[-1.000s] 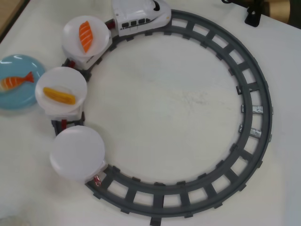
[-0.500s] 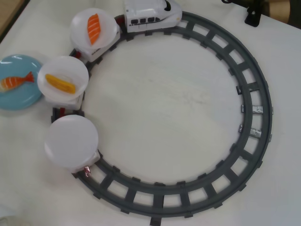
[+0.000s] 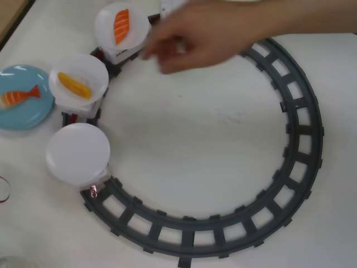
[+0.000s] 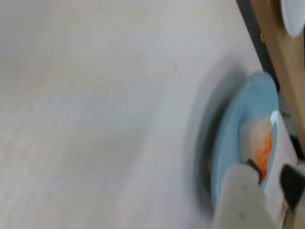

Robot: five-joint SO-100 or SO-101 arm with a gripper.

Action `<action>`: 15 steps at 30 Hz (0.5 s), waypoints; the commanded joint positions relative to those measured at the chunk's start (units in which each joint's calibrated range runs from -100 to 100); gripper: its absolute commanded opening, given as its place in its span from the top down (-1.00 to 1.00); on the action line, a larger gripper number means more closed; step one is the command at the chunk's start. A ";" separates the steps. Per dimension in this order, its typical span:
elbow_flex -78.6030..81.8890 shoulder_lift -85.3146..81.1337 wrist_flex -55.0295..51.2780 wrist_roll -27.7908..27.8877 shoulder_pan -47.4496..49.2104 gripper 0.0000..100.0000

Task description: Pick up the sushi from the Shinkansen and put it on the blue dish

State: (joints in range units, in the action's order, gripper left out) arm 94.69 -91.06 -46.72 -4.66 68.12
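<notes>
In the wrist view the hand (image 4: 270, 187) comes in from the bottom right corner, a pale finger on one side and a dark finger on the other. The two stand a little apart with nothing between them. The whole view is blurred, so finer detail of the tips is lost.

The sushi (image 4: 259, 143) lies just beyond the fingertips, clear of both, resting on the blue dish (image 4: 233, 138). The dish sits flat on the pale counter (image 4: 95, 95), which stretches away to the left of the hand.

The overhead view does not show the hand. There the sushi (image 3: 19, 96) lies on the blue dish (image 3: 25, 118) at the far left edge, tail pointing right.

Just beside the dish stands the row of white plate cars on the grey track (image 3: 304, 139). One carries a salmon slice (image 3: 121, 26), the next a yellow egg piece (image 3: 74, 85), and the last plate (image 3: 78, 153) is bare.

A person's arm (image 3: 223, 28) reaches in from the top right and covers most of the Shinkansen (image 3: 170, 6). Only a sliver of its white body shows at the top edge.
</notes>
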 commanded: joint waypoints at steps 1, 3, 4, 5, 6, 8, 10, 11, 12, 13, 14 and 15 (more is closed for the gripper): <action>1.88 -6.04 -6.31 -0.31 4.41 0.91; 2.60 -7.53 -9.03 -0.26 8.11 0.91; 2.69 -7.45 -9.63 -0.26 9.78 0.91; 2.87 -7.12 -9.88 -0.26 11.28 0.91; 2.87 -7.03 -10.05 -0.26 12.51 0.91; 2.78 -6.87 -10.47 -0.26 14.18 0.91; 2.42 -6.87 -11.75 -0.36 15.33 0.91; 2.15 -6.87 -12.77 -0.42 16.12 0.91; 1.97 -6.87 -13.70 -0.36 17.00 0.91; 1.61 -6.87 -14.47 -0.47 17.88 0.91; 1.34 -6.87 -15.23 -0.52 18.85 0.91; 1.16 -6.87 -15.99 -0.52 19.64 0.92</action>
State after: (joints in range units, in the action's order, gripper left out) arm 96.71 -97.55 -61.01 -4.86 85.86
